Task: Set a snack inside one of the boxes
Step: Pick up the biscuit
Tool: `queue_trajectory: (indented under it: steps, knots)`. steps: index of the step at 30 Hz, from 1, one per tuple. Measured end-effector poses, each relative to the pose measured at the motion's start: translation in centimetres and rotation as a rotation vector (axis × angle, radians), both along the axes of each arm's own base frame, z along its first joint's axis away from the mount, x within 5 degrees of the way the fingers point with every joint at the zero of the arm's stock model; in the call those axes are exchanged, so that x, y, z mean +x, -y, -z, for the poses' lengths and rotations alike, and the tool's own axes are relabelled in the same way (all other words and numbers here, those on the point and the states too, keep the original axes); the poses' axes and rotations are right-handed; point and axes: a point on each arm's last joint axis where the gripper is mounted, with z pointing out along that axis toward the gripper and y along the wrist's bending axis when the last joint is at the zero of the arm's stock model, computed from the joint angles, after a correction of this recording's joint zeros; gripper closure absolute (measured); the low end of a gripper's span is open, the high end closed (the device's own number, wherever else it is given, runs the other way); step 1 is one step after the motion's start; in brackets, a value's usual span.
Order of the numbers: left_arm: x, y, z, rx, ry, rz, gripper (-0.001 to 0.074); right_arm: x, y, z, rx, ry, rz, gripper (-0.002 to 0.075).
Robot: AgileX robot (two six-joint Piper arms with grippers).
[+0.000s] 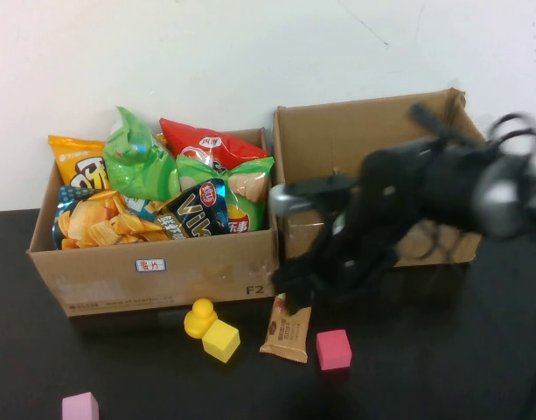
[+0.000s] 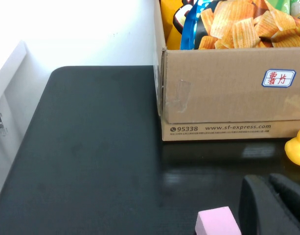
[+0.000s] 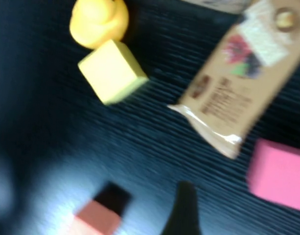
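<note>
The snack [image 1: 286,329], a brown packet, lies flat on the black table [image 1: 425,367] just in front of the left box [image 1: 154,271], between a yellow cube [image 1: 221,339] and a magenta cube [image 1: 333,349]; it is in neither box. The table's dark top reaches back to a white wall [image 1: 250,52].

Two cardboard boxes stand side by side against that wall. The left box is packed with chip bags [image 1: 163,192]: at least six show, orange, green, red, blue and black among them, and a small white label sits on its front. The right box [image 1: 372,131] stands open; the right arm blocks most of its inside, so what it holds cannot be told.

One yellow duck [image 1: 198,317] touches the yellow cube in front of the left box. One pale pink cube [image 1: 80,408] sits at the near left edge of the table, well apart from the rest. The right wrist view also shows a reddish block [image 3: 98,213] near the snack.

The right gripper [image 1: 295,280] hangs low above the table just behind the snack, its arm blurred; its fingers are apart. The left gripper [image 2: 274,203] shows only as dark parts in its own wrist view, near the pale pink cube and the duck; its fingers are together.
</note>
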Motion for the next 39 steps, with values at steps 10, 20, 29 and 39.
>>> queue_trajectory:
  steps: [10, 20, 29, 39]
  knots:
    - [0.0, 0.0, 0.0, 0.000, 0.000, 0.000, 0.0738, 2.7, -4.7, 4.9, -0.084, -0.004, 0.070, 0.0134]
    - [0.0, 0.0, 0.0, 0.000, 0.000, 0.000, 0.0738, 5.6, -6.5, 8.3, -0.143, -0.010, 0.168, 0.0134]
    - [0.0, 0.0, 0.0, 0.000, 0.000, 0.000, 0.0738, 6.0, -6.9, 8.7, -0.157, -0.049, 0.199, 0.0134]
    - [0.0, 0.0, 0.0, 0.000, 0.000, 0.000, 0.0738, 5.4, -7.2, 7.7, -0.224, 0.008, 0.190, 0.0215]
